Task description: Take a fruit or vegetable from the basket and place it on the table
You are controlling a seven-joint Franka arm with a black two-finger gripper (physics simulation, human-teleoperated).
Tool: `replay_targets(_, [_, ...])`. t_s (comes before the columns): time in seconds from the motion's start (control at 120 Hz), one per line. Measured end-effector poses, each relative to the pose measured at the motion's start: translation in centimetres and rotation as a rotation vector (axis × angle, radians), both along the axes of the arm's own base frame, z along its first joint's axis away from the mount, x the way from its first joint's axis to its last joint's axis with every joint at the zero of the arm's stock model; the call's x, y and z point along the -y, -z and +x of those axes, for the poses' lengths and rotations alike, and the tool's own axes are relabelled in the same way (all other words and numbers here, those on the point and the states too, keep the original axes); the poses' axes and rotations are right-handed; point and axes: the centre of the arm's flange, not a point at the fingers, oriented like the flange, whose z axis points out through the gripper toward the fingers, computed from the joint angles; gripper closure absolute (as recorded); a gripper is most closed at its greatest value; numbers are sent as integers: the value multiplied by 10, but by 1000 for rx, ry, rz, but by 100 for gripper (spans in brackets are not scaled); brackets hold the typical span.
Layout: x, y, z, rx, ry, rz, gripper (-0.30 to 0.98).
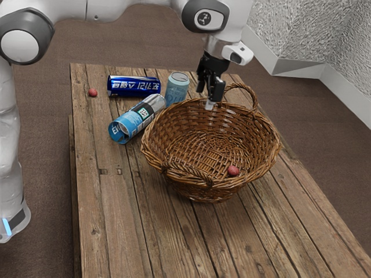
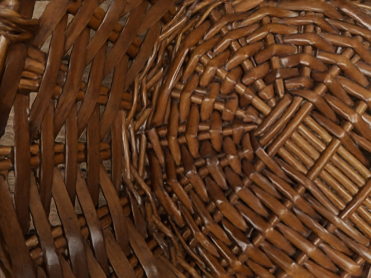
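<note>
- Well, the jaws [image 1: 207,97] are spread apart over the basket [image 1: 152,149], near its rim.
- Open hollow, then red fruit [image 1: 233,171] inside, by the wall.
- Outside: cans [image 1: 133,86]; another red ball [image 1: 93,92] near the surface's [image 1: 95,231] edge.

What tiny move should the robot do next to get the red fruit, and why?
I'd slide the gripper across above the red fruit before lowering: it hangs near the far side of the basket in the exterior view, the fruit nearer the camera.
</note>
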Motion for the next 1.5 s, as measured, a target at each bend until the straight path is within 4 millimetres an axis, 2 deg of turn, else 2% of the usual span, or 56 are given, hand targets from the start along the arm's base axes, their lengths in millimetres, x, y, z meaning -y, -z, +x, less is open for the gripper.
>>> replay_targets(0.008, [0,0,0,0,0,0,0])
replay_targets(0.05, [-2,-17,32,47,-12,2,0])
replay_targets(0.1, [-16,-26,47,67,-46,14,0])
replay_targets(0.167, [-26,-29,51,71,-66,18,0])
replay_targets(0.35, [-24,-29,53,56,-42,12,0])
replay_targets(0.417, [0,-31,53,62,21,3,0])
replay_targets(0.55, [84,-24,58,88,246,-8,0])
replay_targets(0.633, [109,-20,58,94,356,-11,0])
replay_targets(0.742, [124,-8,57,83,488,-11,0])
replay_targets(0.817, [130,13,61,67,569,-17,0])
replay_targets(0.933, [151,53,71,50,695,-22,0])
replay_targets(1.008, [153,72,71,42,753,-22,0])
replay_targets(1.225, [159,89,59,54,903,-17,0])
replay_targets(1.308, [170,92,51,65,962,-14,0])
replay_targets(1.5, [170,112,50,65,1033,-13,0])
